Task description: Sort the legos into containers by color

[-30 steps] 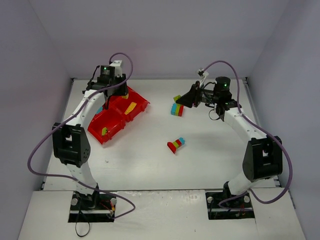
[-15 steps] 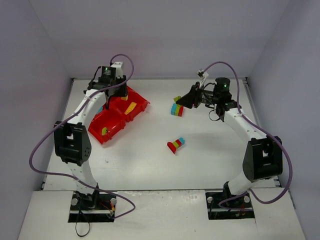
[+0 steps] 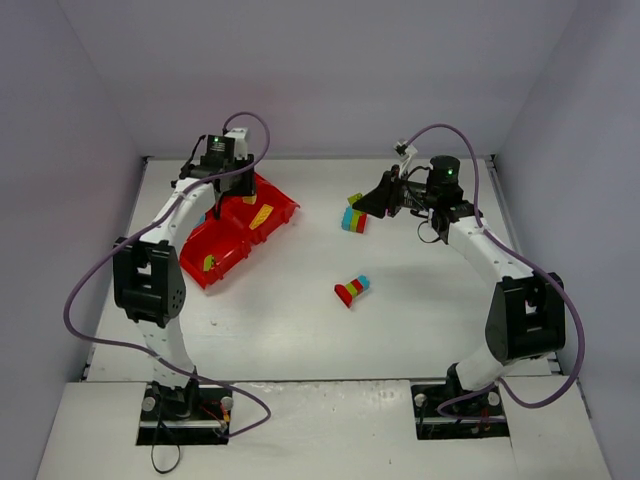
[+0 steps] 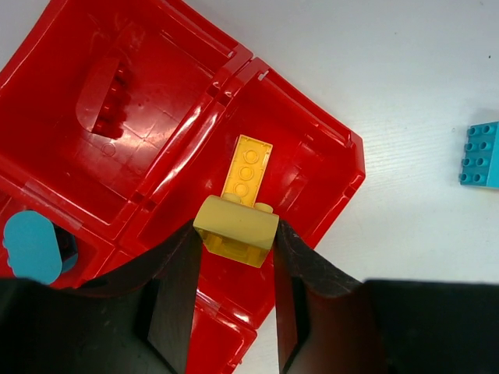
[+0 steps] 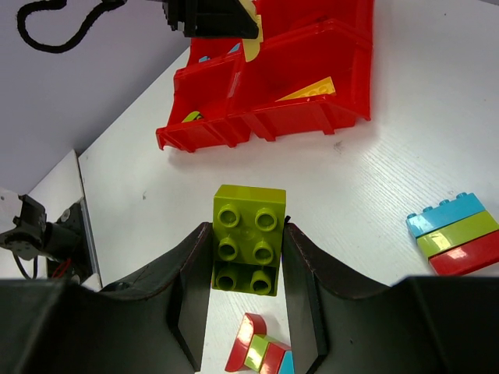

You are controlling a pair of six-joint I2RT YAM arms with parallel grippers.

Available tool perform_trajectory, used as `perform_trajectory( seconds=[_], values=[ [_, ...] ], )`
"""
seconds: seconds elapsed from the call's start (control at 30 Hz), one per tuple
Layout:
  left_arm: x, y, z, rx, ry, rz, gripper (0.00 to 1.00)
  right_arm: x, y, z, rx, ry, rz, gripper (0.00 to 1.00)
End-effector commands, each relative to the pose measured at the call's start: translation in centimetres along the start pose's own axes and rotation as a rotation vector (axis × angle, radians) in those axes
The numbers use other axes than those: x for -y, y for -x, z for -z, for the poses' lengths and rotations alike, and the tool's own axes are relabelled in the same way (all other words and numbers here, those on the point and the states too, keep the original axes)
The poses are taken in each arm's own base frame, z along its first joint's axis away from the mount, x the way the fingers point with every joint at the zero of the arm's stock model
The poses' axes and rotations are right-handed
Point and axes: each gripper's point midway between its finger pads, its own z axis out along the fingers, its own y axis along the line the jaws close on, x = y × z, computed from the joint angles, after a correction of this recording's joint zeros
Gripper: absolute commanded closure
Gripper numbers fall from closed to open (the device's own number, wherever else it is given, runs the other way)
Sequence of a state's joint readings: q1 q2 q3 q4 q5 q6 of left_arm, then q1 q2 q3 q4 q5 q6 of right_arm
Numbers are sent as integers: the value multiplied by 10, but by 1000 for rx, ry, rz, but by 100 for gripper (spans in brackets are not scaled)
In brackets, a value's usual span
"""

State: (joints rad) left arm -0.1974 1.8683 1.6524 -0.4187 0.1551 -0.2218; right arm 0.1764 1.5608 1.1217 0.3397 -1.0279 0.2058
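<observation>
Left gripper [image 4: 235,261] clenched on a yellow brick [image 4: 236,227] above the red tray [image 4: 160,148] compartment holding a flat yellow piece [image 4: 248,169]; right gripper [image 5: 248,315] grasps a lime green brick [image 5: 248,249]

White wood-grain surface [image 3: 300,330] fills centre frame. Plain pale lilac walls [image 3: 330,70] at back, left and right. Lighter panel [image 3: 320,420] along bottom edge. Light even, shadows soft.

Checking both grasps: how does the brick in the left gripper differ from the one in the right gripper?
The left gripper holds a yellow brick; the right gripper holds a lime green brick. The yellow brick hangs over the red tray, which holds a flat yellow piece; the green one over the white table. Both are clamped.
</observation>
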Motion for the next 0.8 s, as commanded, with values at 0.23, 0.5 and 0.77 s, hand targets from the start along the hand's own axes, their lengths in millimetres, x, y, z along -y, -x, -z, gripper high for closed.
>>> perform_trajectory(
  seconds=[0.23, 0.5, 0.77],
  values=[
    [3, 26, -8, 60, 12, -20, 87, -14, 25, 11, 59, -3, 113, 100],
    [4, 16, -21, 16, 33, -35, 71, -13, 25, 10, 52, -6, 110, 100],
    [5, 19, -14, 21, 34, -41, 50, -12, 25, 8, 48, 2, 104, 100]
  ],
)
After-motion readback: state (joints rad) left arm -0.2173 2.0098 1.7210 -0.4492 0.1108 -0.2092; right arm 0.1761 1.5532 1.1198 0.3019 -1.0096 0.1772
